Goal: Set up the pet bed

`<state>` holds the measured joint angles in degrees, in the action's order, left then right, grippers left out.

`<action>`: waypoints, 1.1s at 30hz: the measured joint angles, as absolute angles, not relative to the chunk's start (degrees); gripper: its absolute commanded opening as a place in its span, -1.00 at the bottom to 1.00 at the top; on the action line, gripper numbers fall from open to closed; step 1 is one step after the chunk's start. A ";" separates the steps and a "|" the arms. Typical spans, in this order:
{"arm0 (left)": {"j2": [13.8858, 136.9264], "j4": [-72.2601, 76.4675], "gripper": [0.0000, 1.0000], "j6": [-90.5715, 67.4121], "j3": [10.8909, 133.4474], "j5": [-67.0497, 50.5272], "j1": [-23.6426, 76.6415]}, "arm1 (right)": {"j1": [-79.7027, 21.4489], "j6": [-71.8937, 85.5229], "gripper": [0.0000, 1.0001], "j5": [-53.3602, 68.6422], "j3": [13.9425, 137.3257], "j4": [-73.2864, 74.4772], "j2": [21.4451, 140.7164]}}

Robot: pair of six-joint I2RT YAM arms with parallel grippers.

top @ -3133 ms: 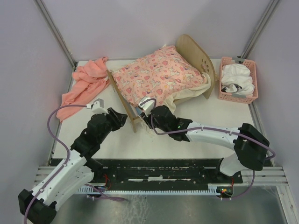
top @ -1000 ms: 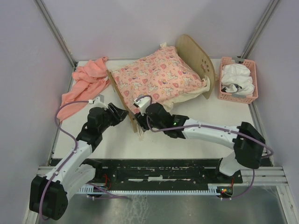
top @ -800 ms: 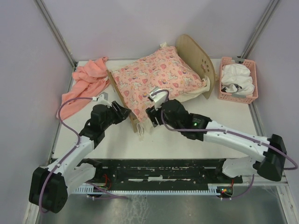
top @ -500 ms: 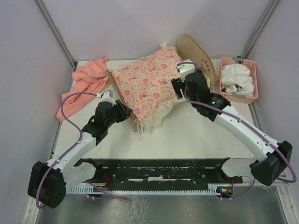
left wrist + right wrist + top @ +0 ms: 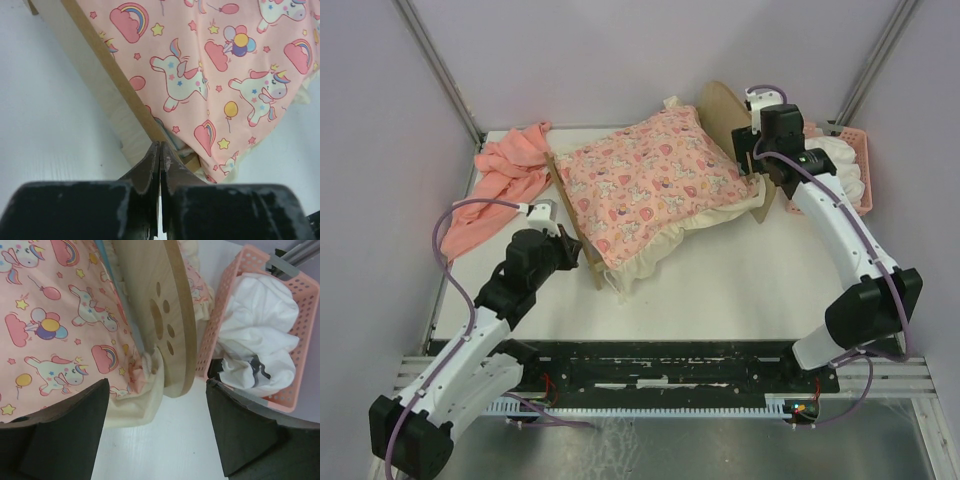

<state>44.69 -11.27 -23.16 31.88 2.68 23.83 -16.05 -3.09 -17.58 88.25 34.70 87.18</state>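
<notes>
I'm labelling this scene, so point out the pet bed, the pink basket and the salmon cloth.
pet bed (image 5: 142, 295): right wrist view, wooden headboard.
pink basket (image 5: 215, 325): right wrist view, perforated side wall.
salmon cloth (image 5: 505, 180): top view, middle of the folds.

Pale lilac walls (image 5: 620, 60) close the cell on three sides, rising well beyond the left end effector (image 5: 582, 250) and the right end effector (image 5: 752, 152). A grey metal strut (image 5: 438, 70) slants up the far left corner (the right-hand strut (image 5: 872, 60) rises just behind the right end effector). Under both end effectors spreads a white worktop (image 5: 720, 290), evenly lit, with soft shadows. Nearer than the left end effector, a scuffed black plate (image 5: 670, 362) and aluminium rails (image 5: 920, 372) border it.
</notes>
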 measured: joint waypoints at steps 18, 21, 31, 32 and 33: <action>44.21 -11.66 0.04 -22.76 31.99 0.10 23.88 | -10.98 -4.67 0.11 -14.11 94.94 34.83 97.54; 45.89 -11.42 0.13 -24.25 31.99 0.80 23.88 | -10.37 -5.96 -0.38 -12.38 96.25 35.18 100.47; 50.68 -11.22 0.06 -25.50 31.99 6.31 23.88 | -9.13 -5.61 -0.81 -7.53 88.71 36.95 92.47; 51.13 -11.25 -0.03 -25.45 31.99 7.11 23.81 | -9.28 -5.02 -0.83 -7.44 87.24 36.93 91.02; 51.72 -11.25 -0.13 -25.36 31.99 8.27 23.57 | -9.52 -4.23 -0.84 -7.31 85.43 36.97 89.19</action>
